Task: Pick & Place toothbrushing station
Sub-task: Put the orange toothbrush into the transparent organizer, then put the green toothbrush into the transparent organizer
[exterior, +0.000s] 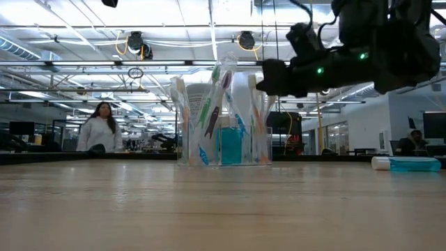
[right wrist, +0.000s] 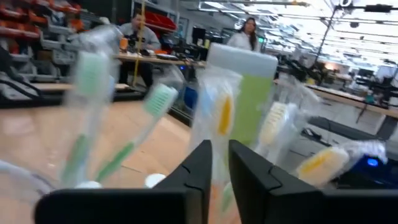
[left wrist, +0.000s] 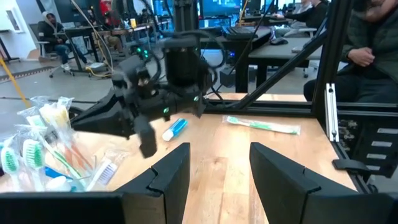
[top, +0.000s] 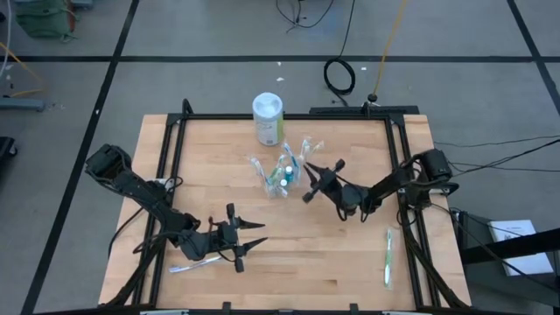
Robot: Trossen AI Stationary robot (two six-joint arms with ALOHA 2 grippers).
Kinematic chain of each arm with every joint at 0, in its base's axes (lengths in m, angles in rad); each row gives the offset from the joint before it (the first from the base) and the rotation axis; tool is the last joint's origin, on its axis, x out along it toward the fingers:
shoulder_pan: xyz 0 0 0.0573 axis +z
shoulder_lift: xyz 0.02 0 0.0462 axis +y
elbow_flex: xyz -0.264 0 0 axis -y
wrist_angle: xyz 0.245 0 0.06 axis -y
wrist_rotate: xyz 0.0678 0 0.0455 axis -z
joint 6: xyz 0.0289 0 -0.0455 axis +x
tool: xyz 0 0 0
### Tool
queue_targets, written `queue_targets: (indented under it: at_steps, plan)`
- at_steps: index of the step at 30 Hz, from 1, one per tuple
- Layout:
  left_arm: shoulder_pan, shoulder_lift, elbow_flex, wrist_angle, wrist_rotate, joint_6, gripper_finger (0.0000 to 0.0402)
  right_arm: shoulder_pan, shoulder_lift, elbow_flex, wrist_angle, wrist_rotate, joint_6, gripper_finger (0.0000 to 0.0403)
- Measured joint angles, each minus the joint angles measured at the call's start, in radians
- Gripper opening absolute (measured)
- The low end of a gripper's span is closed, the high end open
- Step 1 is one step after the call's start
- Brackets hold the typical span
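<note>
A small clear cup (top: 278,181) stands on the table's far middle, holding several wrapped toothbrushes (exterior: 209,111) and teal toothpaste (exterior: 230,143). My right gripper (top: 304,178) is at the cup's right side, its fingers nearly together on a wrapped yellow-headed toothbrush (right wrist: 222,118). My left gripper (top: 258,236) is open and empty over the near left of the table. A toothbrush (top: 192,265) lies flat under the left arm. A green toothbrush (top: 388,258) lies flat near the right edge. A teal tube (left wrist: 174,129) lies flat by the right arm. My right gripper has the clear wrapper of the yellow-headed toothbrush (right wrist: 222,146) between its two fingers. It comes level from the table's right side, and the fingers lie across the upright brush. The brush stands among the others in the cup. The fingers hide the exact place of contact.
A white canister with a green label (top: 268,118) stands just beyond the cup. A black frame (top: 398,157) runs along the table's sides. Bare wood (top: 306,262) lies between the two arms at the near side. People show in the room behind.
</note>
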Motion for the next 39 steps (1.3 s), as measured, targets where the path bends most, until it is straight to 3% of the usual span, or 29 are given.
queue_targets:
  at_steps: [6,11,13,18,21,27,34,39]
  plan:
    - [0.000,0.000,0.000,-0.034,0.000,-0.037,0.0172,0.069,-0.078,0.000,-0.043,0.003,-0.003,0.0106]
    - [0.000,0.000,0.000,-0.041,0.020,-0.060,0.0172,0.168,-0.182,0.000,-0.246,-0.016,0.060,0.0149]
    - [0.000,0.000,0.000,-0.050,0.027,-0.062,0.0172,0.210,-0.231,0.000,-0.375,-0.121,0.216,0.0159]
    - [0.000,0.000,0.000,-0.050,0.028,-0.099,0.0172,0.283,-0.351,0.000,-0.703,-0.593,0.777,0.0165]
    - [0.001,0.000,0.000,-0.047,0.028,-0.100,0.0172,0.314,-0.406,0.000,-0.816,-0.821,1.009,0.0159]
    - [0.011,0.000,0.000,-0.048,0.028,-0.156,0.0172,0.406,-0.472,0.000,-0.997,-0.945,1.310,0.0139]
    - [0.010,0.000,0.000,-0.048,0.028,-0.163,0.0172,0.470,-0.602,0.000,-1.329,-1.069,1.806,0.0122]
    - [0.011,0.000,0.000,-0.052,0.028,-0.162,0.0172,0.512,-0.683,0.000,-1.503,-1.186,2.044,0.0119]
